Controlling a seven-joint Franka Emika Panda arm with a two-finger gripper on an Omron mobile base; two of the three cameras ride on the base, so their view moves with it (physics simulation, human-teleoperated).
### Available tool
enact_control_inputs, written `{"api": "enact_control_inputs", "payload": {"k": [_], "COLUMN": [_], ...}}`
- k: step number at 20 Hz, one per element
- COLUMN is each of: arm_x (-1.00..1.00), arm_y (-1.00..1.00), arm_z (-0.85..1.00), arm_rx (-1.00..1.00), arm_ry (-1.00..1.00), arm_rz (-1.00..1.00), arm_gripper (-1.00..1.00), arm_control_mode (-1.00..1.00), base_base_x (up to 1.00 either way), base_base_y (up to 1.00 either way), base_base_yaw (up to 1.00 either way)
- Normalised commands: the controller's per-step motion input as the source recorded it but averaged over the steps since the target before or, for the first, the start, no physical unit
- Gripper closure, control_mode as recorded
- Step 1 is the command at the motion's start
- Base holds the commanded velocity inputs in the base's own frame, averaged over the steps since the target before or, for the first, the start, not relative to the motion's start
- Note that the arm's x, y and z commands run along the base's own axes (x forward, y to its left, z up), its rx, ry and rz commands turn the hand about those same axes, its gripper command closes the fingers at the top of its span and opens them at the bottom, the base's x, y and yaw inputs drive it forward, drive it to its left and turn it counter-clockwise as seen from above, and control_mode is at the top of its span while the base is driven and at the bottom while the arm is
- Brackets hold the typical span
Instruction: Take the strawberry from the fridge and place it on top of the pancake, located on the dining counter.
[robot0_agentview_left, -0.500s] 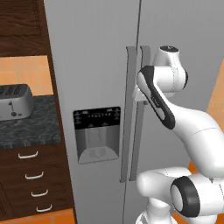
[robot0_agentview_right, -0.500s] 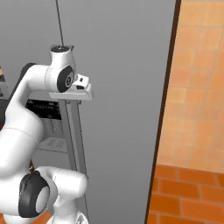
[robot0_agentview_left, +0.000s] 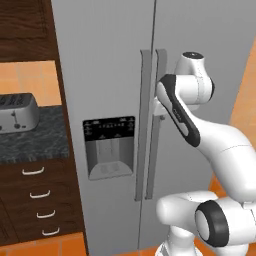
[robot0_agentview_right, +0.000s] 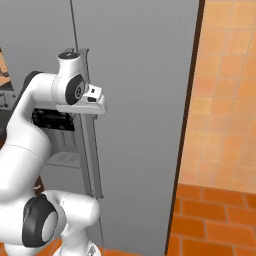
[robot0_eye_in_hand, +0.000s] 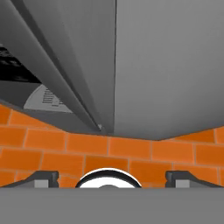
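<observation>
The grey fridge stands right in front of me with both doors closed, so the strawberry is hidden. The pancake and the dining counter are out of view. My white hand hovers in front of the right door's long vertical handle, about chest height. In the hand view the closed doors and the handle run away from the camera. My gripper is open there, its two dark fingertips standing far apart with nothing between them.
A black-panelled water dispenser is set in the left door. To the left, a toaster stands on a dark counter above wooden drawers. An orange tiled wall and brick floor lie to the right.
</observation>
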Motion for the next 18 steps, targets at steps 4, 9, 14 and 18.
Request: {"api": "enact_control_inputs", "payload": {"k": [4,9,14,18], "arm_x": [0.0,0.0,0.0,0.0], "arm_y": [0.0,0.0,0.0,0.0], "arm_z": [0.0,0.0,0.0,0.0], "arm_rx": [0.0,0.0,0.0,0.0], "arm_ry": [0.0,0.0,0.0,0.0], "arm_rz": [0.0,0.0,0.0,0.0], "arm_gripper": [-1.0,-1.0,-1.0,-1.0], "arm_control_mode": [1.0,1.0,1.0,1.0], "base_base_x": [-0.23,-0.01,-0.24,-0.49], "base_base_y": [0.39,0.32,-0.02,-0.01], "base_base_yaw": [-0.04,-0.03,0.0,0.0]}}
